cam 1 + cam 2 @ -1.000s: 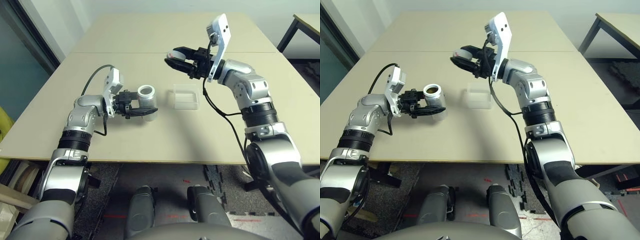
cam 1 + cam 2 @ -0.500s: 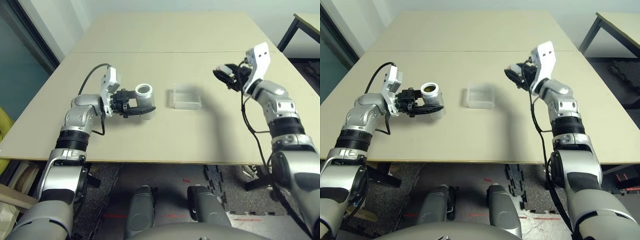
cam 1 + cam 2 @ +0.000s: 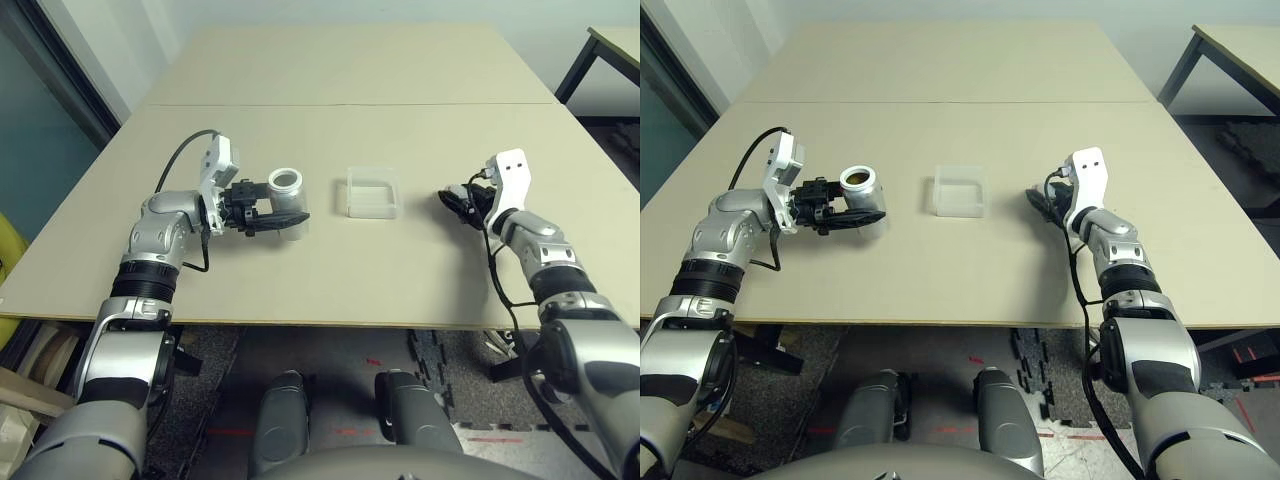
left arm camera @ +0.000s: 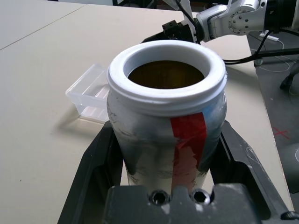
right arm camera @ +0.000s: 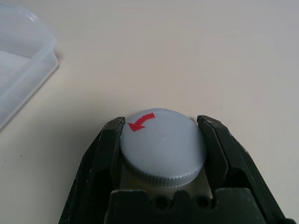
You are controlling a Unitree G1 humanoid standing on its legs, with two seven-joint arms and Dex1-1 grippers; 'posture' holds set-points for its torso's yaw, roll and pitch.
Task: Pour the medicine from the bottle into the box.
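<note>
Left end effector (image 3: 272, 214): I see its two black fingers clamped on either side of the small silvery-white cylindrical bottle with the red label stripe (image 3: 287, 198), left of centre in the head view.

Bottle: held upright above the pale beige worktop (image 3: 330, 270), uncapped; my left wrist camera looks straight into its white-rimmed mouth (image 4: 166, 70), dark brown inside. What lies in there I cannot make out.

Right end effector (image 3: 455, 203): low over the worktop at centre right of the head view, fingers drawn in on the round grey ribbed cap with a red arrow on top (image 5: 163, 145). In the right wrist view one black finger (image 5: 103, 154) presses each side of the cap.

Cap: held just above or on the worktop; I cannot tell which from here.

Box: the small shallow square box of clear plastic (image 3: 372, 192) sits open at the middle of the head view, between the two end effectors, apart from both. It is roughly midway between the bottle and the cap. One corner of it shows at the upper left of the right wrist view (image 5: 23, 70).

Box contents: none.
</note>
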